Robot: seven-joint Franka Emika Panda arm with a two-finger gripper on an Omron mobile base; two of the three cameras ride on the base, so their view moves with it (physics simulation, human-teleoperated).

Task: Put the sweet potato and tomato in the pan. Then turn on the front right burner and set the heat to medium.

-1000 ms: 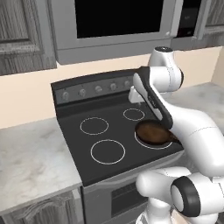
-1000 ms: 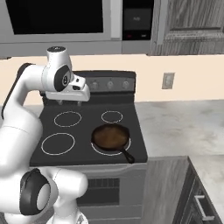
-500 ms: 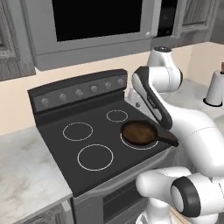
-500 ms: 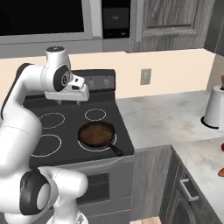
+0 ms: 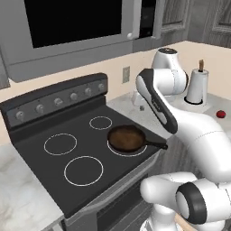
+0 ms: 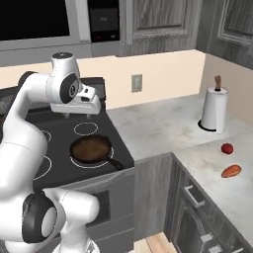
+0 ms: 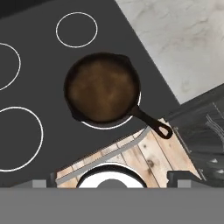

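A: Pan location?

B: Round dark cast-iron skillet with brownish inside [image 7: 103, 89] seated on the thin white circle outline of the front right burner [image 7: 133, 111], at the front right corner of the black glass stovetop [image 5: 40, 163]. Short straight black handle projecting past the stovetop's front edge. Nothing inside the skillet.

A: Gripper status?

B: White two-finger gripper [image 6: 79, 113] hanging above the stovetop, over its rear right part as seen from the right base view, well clear of the skillet. Fingers spread wide, gripping nothing (two dark finger tips sit far apart at the bottom corners of the hand view).

A: Produce?

B: Small round glossy red tomato [image 6: 227, 148] resting on the marbled grey countertop [image 6: 153, 128], on the side run past the corner, well apart from the stovetop. Small elongated orange-pink sweet potato [image 6: 231, 171] lying near it, closer to that run's front edge, not touching the tomato. Tomato [image 5: 220, 114] also visible in the left base view.

A: Other items on the countertop?

B: Upright white paper-towel roll on a brown-tipped spindle [image 6: 215, 110] standing near the back corner. Row of grey knobs [image 5: 58, 101] along the rear panel of the stovetop.
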